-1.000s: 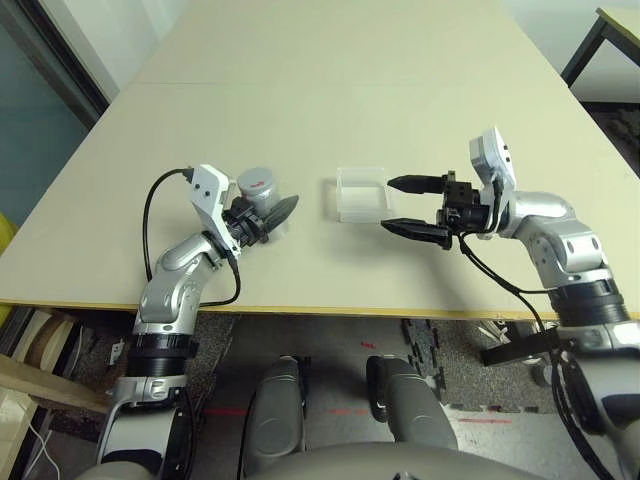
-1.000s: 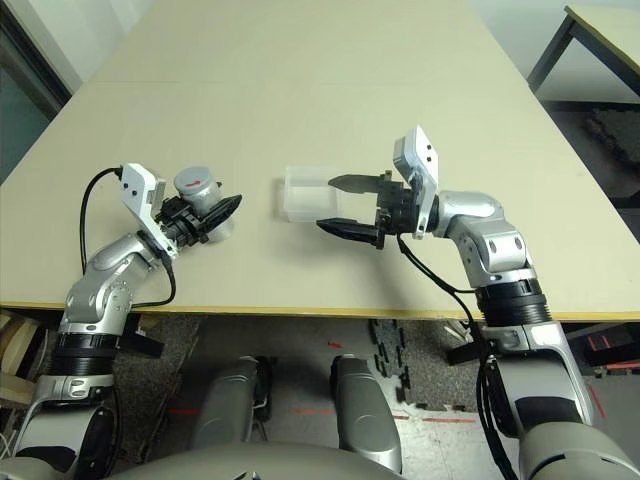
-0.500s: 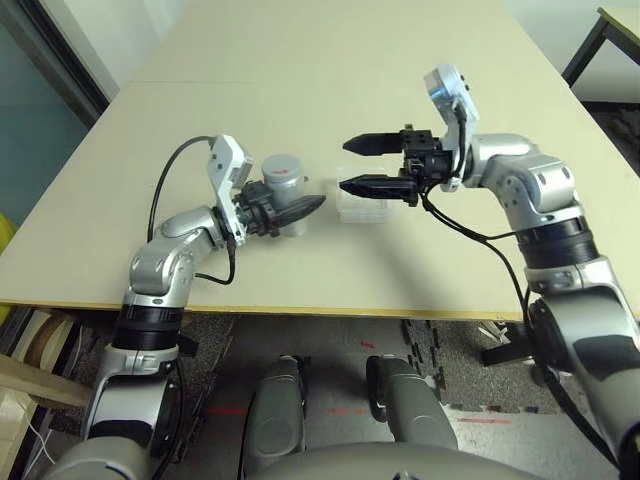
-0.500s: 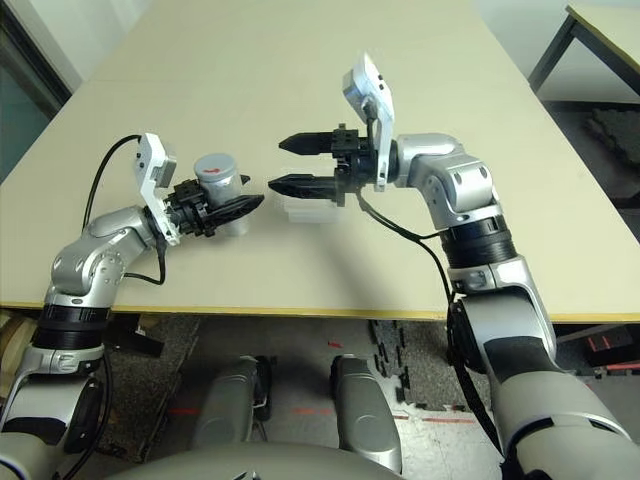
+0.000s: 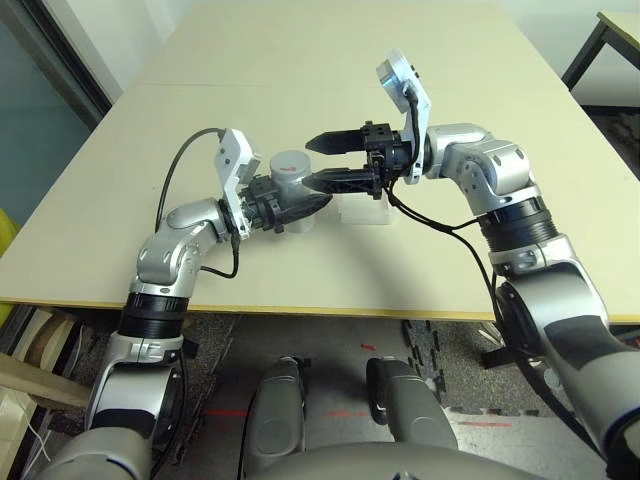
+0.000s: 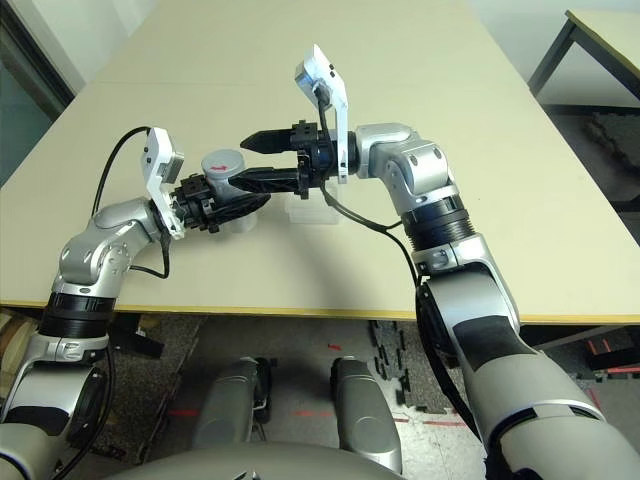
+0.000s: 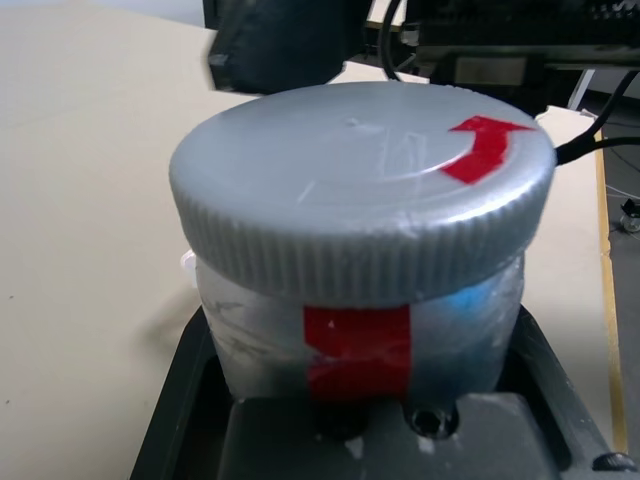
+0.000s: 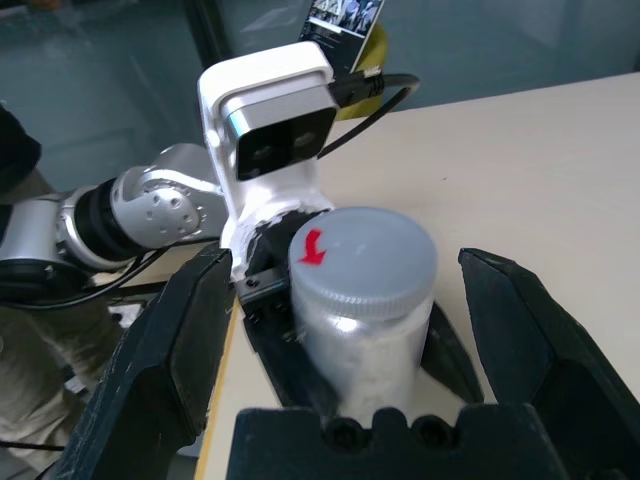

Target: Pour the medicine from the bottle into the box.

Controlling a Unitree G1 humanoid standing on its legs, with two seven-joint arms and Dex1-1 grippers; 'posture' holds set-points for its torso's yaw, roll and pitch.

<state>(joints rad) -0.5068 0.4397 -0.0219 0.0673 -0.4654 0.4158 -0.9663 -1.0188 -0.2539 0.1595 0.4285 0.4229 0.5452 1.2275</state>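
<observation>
Bottle [image 5: 290, 183] upright and lifted off the bench [image 5: 300, 60], clamped by its body in the left end effector [image 5: 300, 208], its grey cap [image 6: 224, 163] with a red arrow on top still in place. Right end effector [image 5: 322, 161] reaches in from the right with fingers spread wide, one on the near side and one on the far side of the cap, not closed on it. Beyond and just right sits the clear box [image 5: 362, 209] on the bench.
</observation>
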